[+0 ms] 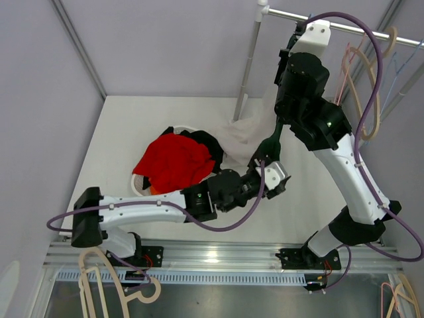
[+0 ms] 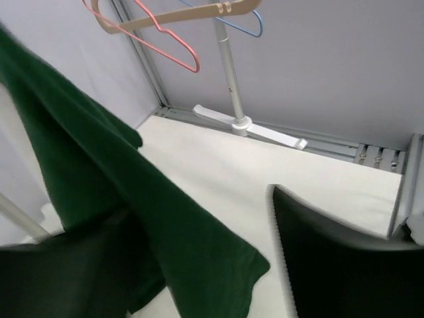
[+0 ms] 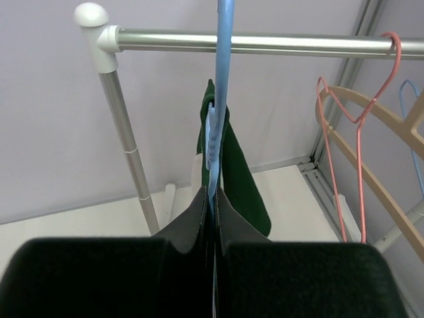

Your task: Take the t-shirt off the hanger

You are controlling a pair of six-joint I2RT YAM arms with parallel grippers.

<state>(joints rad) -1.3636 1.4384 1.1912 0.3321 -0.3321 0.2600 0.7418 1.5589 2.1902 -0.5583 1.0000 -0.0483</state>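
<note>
The rack pole (image 1: 250, 66), spare hangers (image 3: 371, 185) and heap of clothes (image 1: 172, 162) crowd the t-shirt (image 2: 86, 179) on its blue hanger (image 3: 217, 99); bare table (image 1: 132, 119) lies open back-left.

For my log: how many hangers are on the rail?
4: blue hanger in the right gripper, holding the green t-shirt; then pink hanger, wooden hanger, blue wire hanger. More may be hidden.

Illumination is bright, even and diffuse; shadows on the table (image 1: 126, 132) are faint. Both wrist views blur nearest the lens (foreground only); walls (image 2: 331, 59) behind the table render sharp.
</note>
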